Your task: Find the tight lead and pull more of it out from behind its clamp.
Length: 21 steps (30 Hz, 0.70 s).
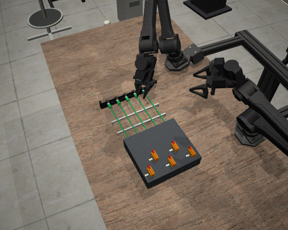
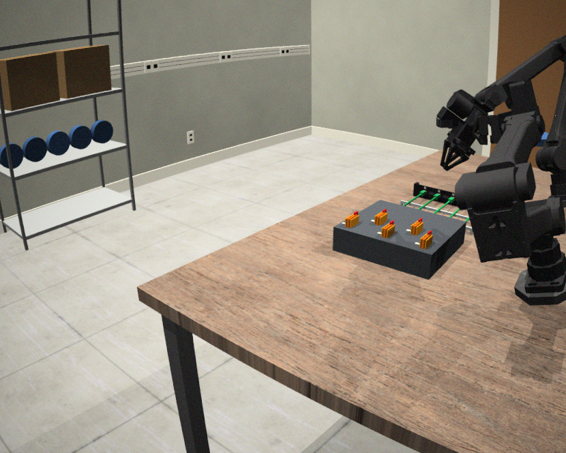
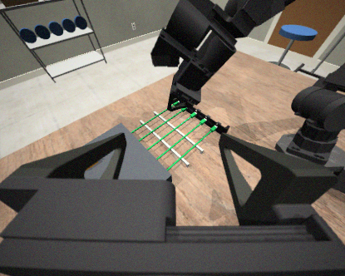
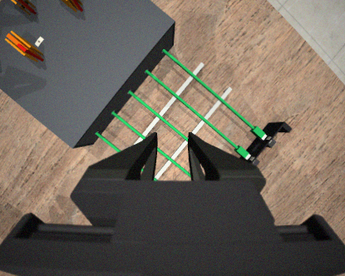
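Observation:
Five green leads run from a black port strip (image 1: 103,104) (image 4: 276,129) over the table into a dark grey box (image 1: 149,138) (image 2: 386,248) (image 4: 92,75) (image 3: 134,162). Several orange handles with red tips (image 1: 154,155) (image 2: 387,228) stand on the box, all down. My right gripper (image 1: 141,93) (image 4: 172,137) (image 3: 170,106) (image 2: 454,158) hangs well above the plug end, its fingers narrowed but apart. They are around none of the leads. My left gripper (image 1: 192,82) (image 3: 172,138) is wide open and empty, in the air to the right of the leads.
Two thin white rods (image 1: 139,112) (image 4: 177,93) lie crosswise under the leads. A black metal frame (image 1: 263,49) and both arm bases stand at the table's right. A shelf rack (image 2: 59,146) stands on the floor away from the table.

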Available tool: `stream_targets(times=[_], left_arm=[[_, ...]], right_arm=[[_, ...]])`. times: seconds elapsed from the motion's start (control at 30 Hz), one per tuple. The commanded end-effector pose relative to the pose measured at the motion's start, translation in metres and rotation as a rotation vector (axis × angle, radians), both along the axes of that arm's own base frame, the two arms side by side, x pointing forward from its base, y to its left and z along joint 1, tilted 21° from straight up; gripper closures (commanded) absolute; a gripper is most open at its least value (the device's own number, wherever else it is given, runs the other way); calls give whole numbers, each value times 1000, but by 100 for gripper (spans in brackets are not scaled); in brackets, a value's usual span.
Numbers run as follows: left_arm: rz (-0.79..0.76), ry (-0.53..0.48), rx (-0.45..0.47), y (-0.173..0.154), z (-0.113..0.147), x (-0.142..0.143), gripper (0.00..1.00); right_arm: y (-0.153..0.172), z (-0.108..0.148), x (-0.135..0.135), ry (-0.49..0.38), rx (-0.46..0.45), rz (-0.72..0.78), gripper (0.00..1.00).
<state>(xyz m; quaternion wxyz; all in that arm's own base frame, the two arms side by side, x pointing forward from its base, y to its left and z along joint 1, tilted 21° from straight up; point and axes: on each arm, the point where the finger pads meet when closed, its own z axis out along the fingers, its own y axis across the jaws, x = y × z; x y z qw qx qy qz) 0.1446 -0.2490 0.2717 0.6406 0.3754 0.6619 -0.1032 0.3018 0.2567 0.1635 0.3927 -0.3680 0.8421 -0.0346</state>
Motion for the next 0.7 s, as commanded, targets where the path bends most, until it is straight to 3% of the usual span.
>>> stream_targets(times=[0.0,0.07,0.43,0.67], left_arm=[[8,22,-45,1,30,2,0],[-14,57,-4,3,27,-1,0],[-92,190,181,15,11,-18,0],[-117,220,224,21,10,-24,0]], right_arm=[[2,-5,5,9,-101,71,68],[3,-25,-5,65,-210,179,68],[-1,-103,-30,249,-615,519,68],[-4,-132,-37,319,-746,604,68]])
